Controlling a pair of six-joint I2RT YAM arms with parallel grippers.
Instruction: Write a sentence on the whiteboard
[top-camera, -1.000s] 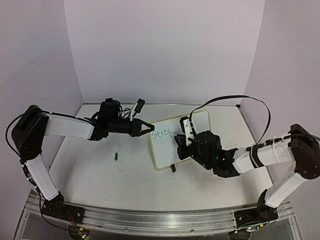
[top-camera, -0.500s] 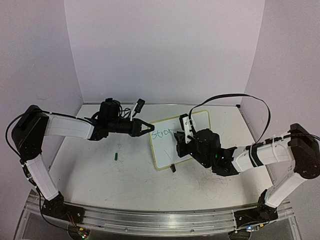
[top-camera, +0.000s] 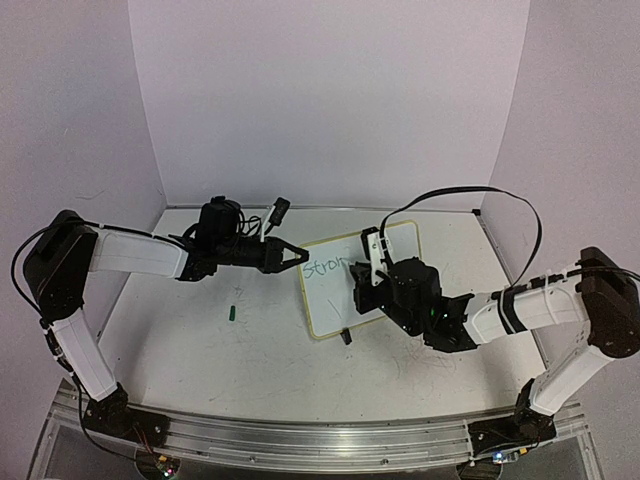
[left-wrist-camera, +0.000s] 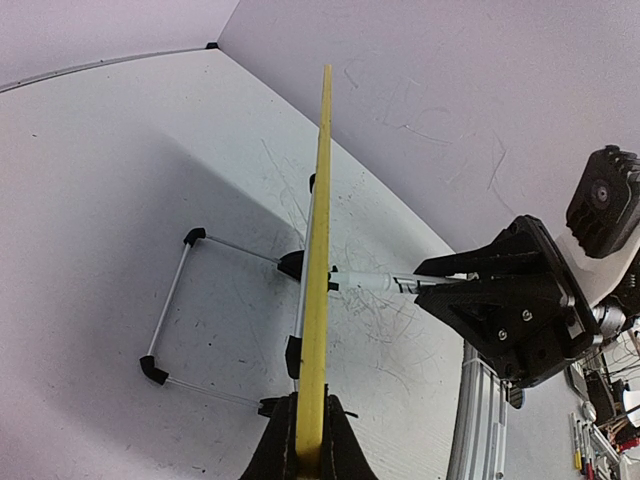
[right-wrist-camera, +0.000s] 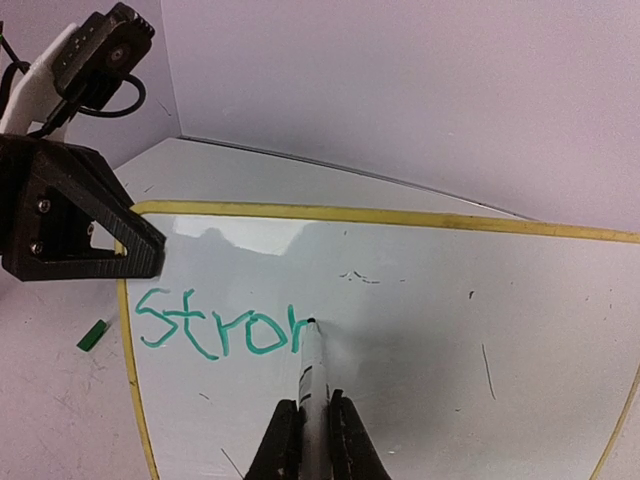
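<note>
The whiteboard (top-camera: 335, 290) stands tilted at the table's middle on black clip feet. It shows edge-on in the left wrist view (left-wrist-camera: 318, 270) and fills the right wrist view (right-wrist-camera: 420, 330). My left gripper (top-camera: 298, 254) is shut on the board's left yellow edge (left-wrist-camera: 310, 440). My right gripper (top-camera: 362, 285) is shut on a white marker (right-wrist-camera: 311, 385), its tip touching the board. The sentence (right-wrist-camera: 220, 325) reads "stro" plus the start of another letter in green; it also shows in the top view (top-camera: 322, 268).
A green marker cap (top-camera: 232, 312) lies on the table left of the board, also in the right wrist view (right-wrist-camera: 93, 335). The board's wire stand (left-wrist-camera: 190, 310) reaches behind it. Walls close in on three sides.
The right gripper with the marker has shifted slightly up and left on the board, adding a stroke after "stro". The left arm and board have not moved.
</note>
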